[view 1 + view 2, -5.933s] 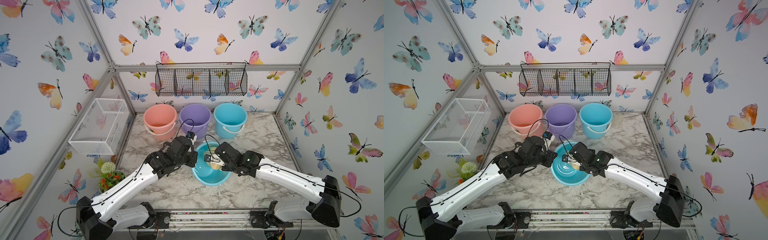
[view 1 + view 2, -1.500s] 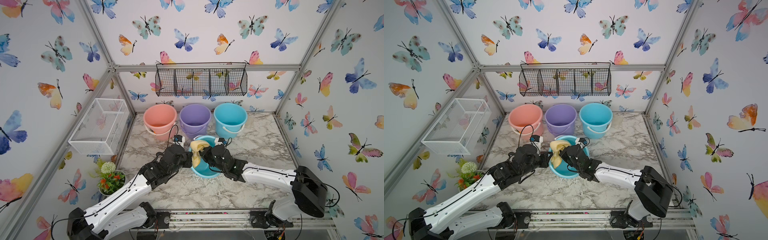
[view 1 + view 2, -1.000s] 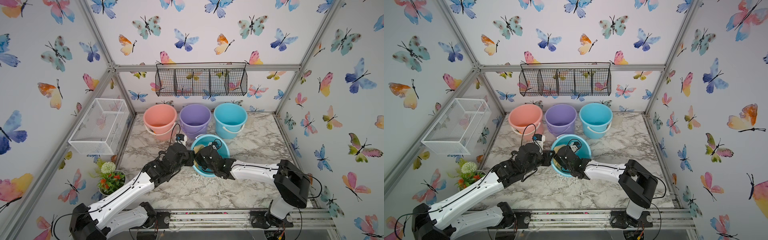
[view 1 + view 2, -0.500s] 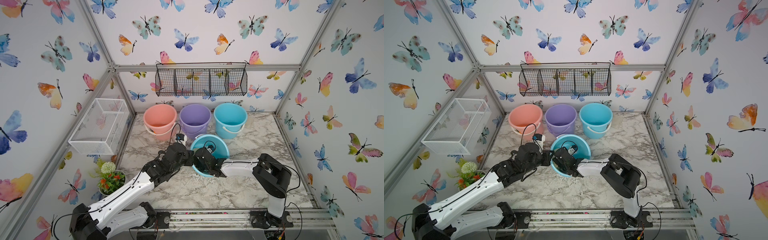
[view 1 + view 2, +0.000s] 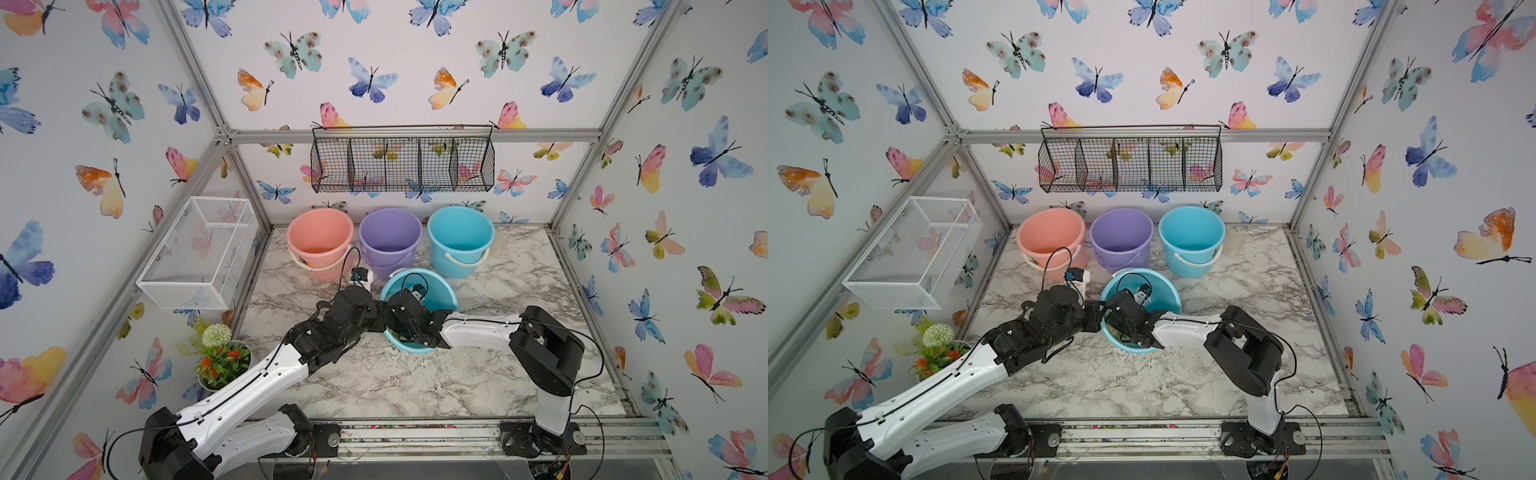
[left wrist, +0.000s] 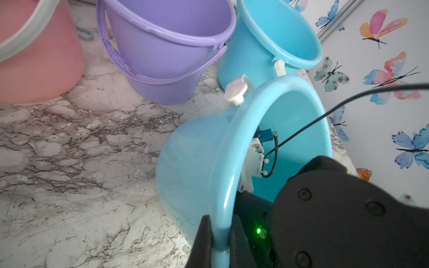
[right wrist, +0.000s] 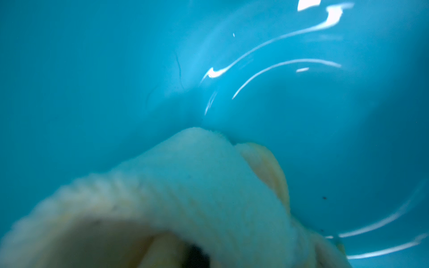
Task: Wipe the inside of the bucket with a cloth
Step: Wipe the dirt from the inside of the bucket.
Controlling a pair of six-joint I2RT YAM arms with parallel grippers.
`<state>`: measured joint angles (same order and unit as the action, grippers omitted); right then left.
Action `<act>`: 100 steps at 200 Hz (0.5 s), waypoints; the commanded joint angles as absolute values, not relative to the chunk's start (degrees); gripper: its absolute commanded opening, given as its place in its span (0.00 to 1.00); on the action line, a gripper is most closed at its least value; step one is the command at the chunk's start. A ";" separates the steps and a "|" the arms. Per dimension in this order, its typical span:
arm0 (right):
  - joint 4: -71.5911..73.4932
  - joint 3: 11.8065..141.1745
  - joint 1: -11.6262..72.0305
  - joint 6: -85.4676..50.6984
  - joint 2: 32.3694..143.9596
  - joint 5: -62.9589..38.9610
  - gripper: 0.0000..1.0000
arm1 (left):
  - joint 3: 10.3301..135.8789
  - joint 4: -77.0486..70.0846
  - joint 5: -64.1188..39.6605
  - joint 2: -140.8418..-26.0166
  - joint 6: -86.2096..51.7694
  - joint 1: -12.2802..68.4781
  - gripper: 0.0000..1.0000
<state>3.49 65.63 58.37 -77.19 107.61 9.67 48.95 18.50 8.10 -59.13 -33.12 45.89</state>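
A light blue bucket (image 5: 440, 286) (image 5: 1163, 286) lies tilted on the marble table, its mouth turned up and to the right. My left gripper (image 6: 219, 224) (image 5: 376, 318) is shut on its rim (image 6: 222, 185), with one finger outside the wall and one inside. My right gripper (image 5: 401, 322) reaches deep into the bucket, shut on the pale yellow cloth (image 7: 197, 185). The cloth bunches over the jaws and hides them, and its front fold presses on the inner wall (image 7: 116, 69). From above the cloth is hidden by the right wrist.
Three upright buckets stand in a row just behind: pink (image 5: 320, 241), purple (image 5: 390, 237), blue (image 5: 460, 237). A white wire basket (image 5: 199, 249) hangs on the left wall and a black one (image 5: 403, 160) on the back wall. A flower pot (image 5: 220, 357) sits front left.
My right gripper has pushed the cloth deeper into the bucket, out of sight from above, and its elbow has folded in toward the middle. My left gripper keeps its hold on the rim.
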 commanded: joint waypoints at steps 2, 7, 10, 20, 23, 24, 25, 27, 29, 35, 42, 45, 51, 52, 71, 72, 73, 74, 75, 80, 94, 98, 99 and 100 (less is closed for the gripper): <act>-1.15 66.53 58.86 -68.08 102.88 10.37 0.02 | 50.05 17.15 4.41 -60.27 -33.48 46.67 0.00; -1.72 66.62 58.89 -66.56 101.96 10.37 0.02 | 50.17 17.14 4.39 -60.43 -33.52 46.67 0.00; -2.04 66.54 58.89 -65.62 101.26 10.42 0.02 | 50.26 17.12 4.32 -60.59 -33.57 46.67 0.00; -4.28 66.45 58.89 -63.55 98.85 11.61 0.02 | 50.44 17.14 4.15 -60.94 -33.54 46.67 0.00; -4.83 66.26 58.89 -63.08 98.15 11.89 0.02 | 50.51 17.16 4.09 -61.05 -33.54 46.65 0.00; -4.92 66.18 58.89 -62.92 97.85 12.01 0.02 | 50.48 17.15 4.07 -61.11 -33.56 46.61 0.00; -5.01 66.09 58.89 -62.75 97.57 12.11 0.02 | 50.55 17.14 4.05 -61.14 -33.56 46.60 0.00; -5.14 65.92 58.89 -62.29 97.04 12.19 0.02 | 50.61 17.14 4.00 -61.21 -33.64 46.59 0.00; -5.20 65.70 58.89 -61.85 96.50 12.25 0.02 | 50.62 17.16 3.99 -61.29 -33.66 46.58 0.00; -4.95 65.10 58.89 -60.29 95.06 12.52 0.02 | 50.74 17.05 3.80 -61.47 -33.66 46.59 0.00; -5.48 64.70 58.89 -58.60 93.20 12.57 0.02 | 50.87 16.95 3.47 -61.81 -33.73 46.58 0.00; -5.89 64.69 58.89 -58.04 92.50 12.63 0.02 | 50.95 16.90 3.38 -61.93 -33.75 46.58 0.00; -7.01 64.89 58.89 -56.47 91.25 12.57 0.02 | 51.11 16.83 3.03 -62.19 -33.75 46.59 0.00; -7.24 65.01 58.89 -56.18 91.11 12.61 0.02 | 51.18 16.85 3.05 -62.25 -33.75 46.63 0.00; -11.24 66.50 58.89 -50.24 87.96 11.87 0.02 | 52.11 17.10 2.05 -63.37 -33.75 46.59 0.00; -11.42 66.56 58.89 -49.95 87.84 11.87 0.02 | 52.20 17.12 2.03 -63.42 -33.75 46.59 0.00; -11.64 66.64 58.89 -49.72 87.69 11.87 0.02 | 52.20 17.17 1.94 -63.48 -33.75 46.54 0.00; -11.84 66.72 58.89 -49.47 87.57 11.87 0.02 | 52.29 17.24 1.89 -63.56 -33.75 46.52 0.00; -12.07 66.80 58.89 -49.26 87.42 11.87 0.02 | 52.38 17.28 1.83 -63.64 -33.75 46.55 0.00; -13.40 67.36 58.88 -48.13 86.87 11.87 0.02 | 52.70 17.47 1.72 -63.84 -33.68 46.59 0.00; -17.79 69.33 58.89 -44.98 85.73 12.62 0.02 | 53.25 17.67 1.28 -64.40 -33.75 46.61 0.00; -18.86 69.92 58.89 -44.00 85.53 12.72 0.02 | 53.32 17.67 1.15 -64.49 -33.70 46.50 0.00; -19.19 70.07 58.89 -43.62 85.53 12.78 0.02 | 53.33 17.62 1.14 -64.50 -33.68 46.50 0.00; -19.48 70.24 58.89 -43.34 85.52 12.85 0.02 | 53.39 17.64 1.10 -64.51 -33.72 46.54 0.00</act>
